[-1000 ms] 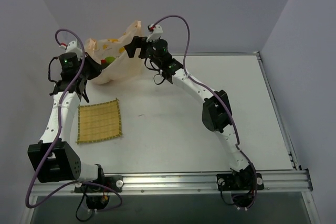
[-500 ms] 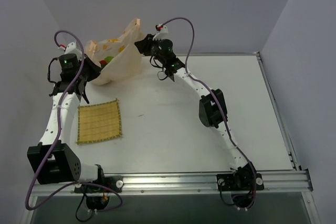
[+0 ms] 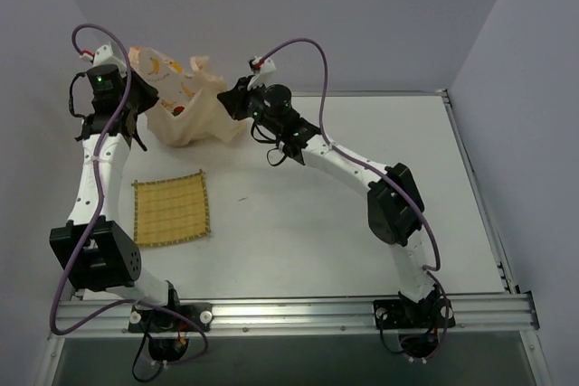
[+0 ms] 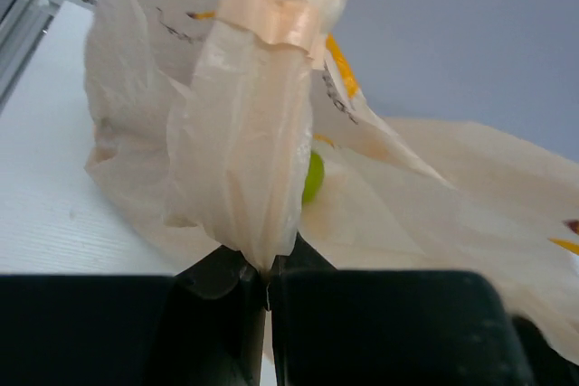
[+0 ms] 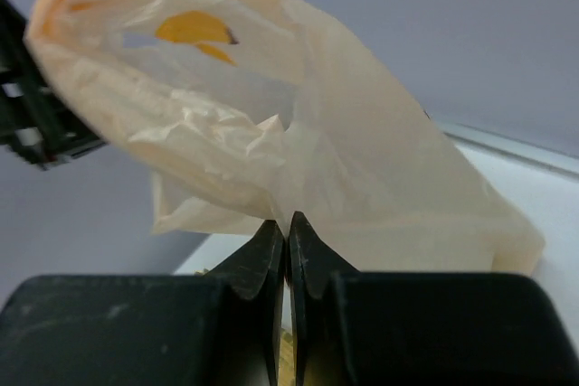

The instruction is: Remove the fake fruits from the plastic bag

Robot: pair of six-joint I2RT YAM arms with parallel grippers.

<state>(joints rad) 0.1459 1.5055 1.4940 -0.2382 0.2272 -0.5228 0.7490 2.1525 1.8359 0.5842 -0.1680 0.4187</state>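
The plastic bag (image 3: 188,104) is a crinkly peach sack at the table's back left, held stretched between both arms. My left gripper (image 3: 136,89) is shut on a bunched fold of the bag's left side (image 4: 249,160), its jaws (image 4: 268,268) pinching the film. At the bag's right side, my right gripper (image 3: 227,102) is shut on a thin edge of the plastic (image 5: 288,228). One lime-green fake fruit (image 4: 313,178) shows through the bag in the left wrist view. A small red fruit (image 3: 178,111) peeks from the opening in the top view. The other fruits are hidden inside.
A square yellow woven mat (image 3: 170,209) lies on the white table (image 3: 362,214) in front of the bag, beside the left arm. The grey back wall stands right behind the bag. A metal rail (image 3: 470,169) runs along the table's right edge.
The right gripper went from open to shut on the bag's right edge. The left gripper rose and moved back-left with its fold, pulling the bag taller and wider.
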